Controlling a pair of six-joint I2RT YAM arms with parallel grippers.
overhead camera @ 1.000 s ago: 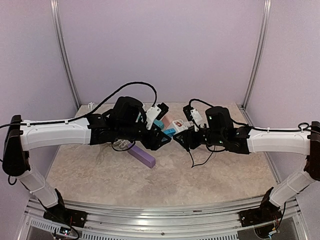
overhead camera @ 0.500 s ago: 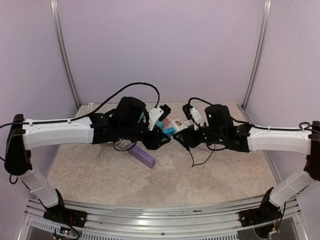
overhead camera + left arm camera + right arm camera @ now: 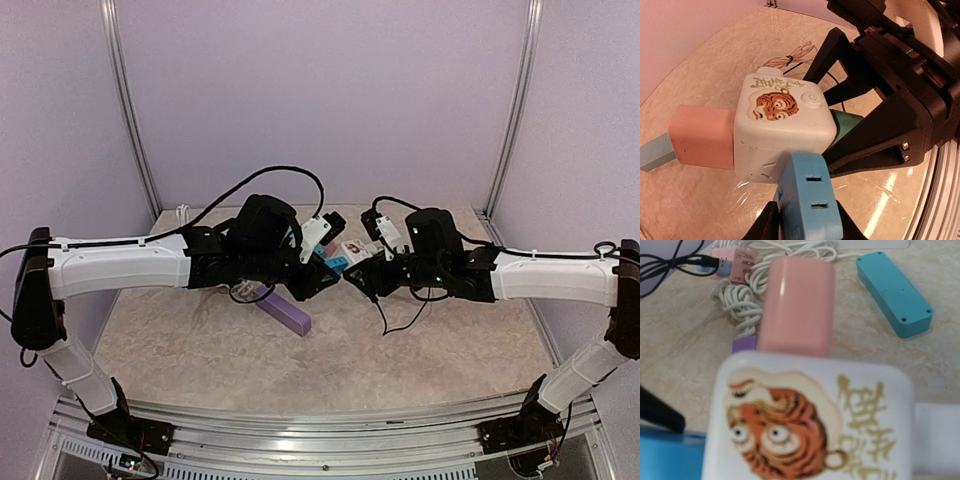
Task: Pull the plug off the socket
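Observation:
A white cube socket (image 3: 785, 135) with a tiger picture is held in the air between my two arms. It also shows in the top view (image 3: 352, 249) and fills the right wrist view (image 3: 810, 420). A blue plug (image 3: 807, 200) sits against its near face, and my left gripper (image 3: 806, 227) is shut on that plug. A pink plug (image 3: 702, 137) sticks out of the left side and a green plug (image 3: 846, 125) out of the right. My right gripper (image 3: 366, 266) is shut on the cube; one of its black fingers (image 3: 875, 145) shows beside it. In its own view the cube hides its fingers.
A purple block (image 3: 286, 313) lies on the table below the left gripper. Under the cube lie a teal power strip (image 3: 894, 294), a coiled white cable (image 3: 740, 307) and a pink adapter (image 3: 732, 262) with a black cable plugged in. Walls close off the back and both sides.
Both grippers have shifted slightly, the left one to the right and a little down. The cube stays held between them with the blue plug against it.

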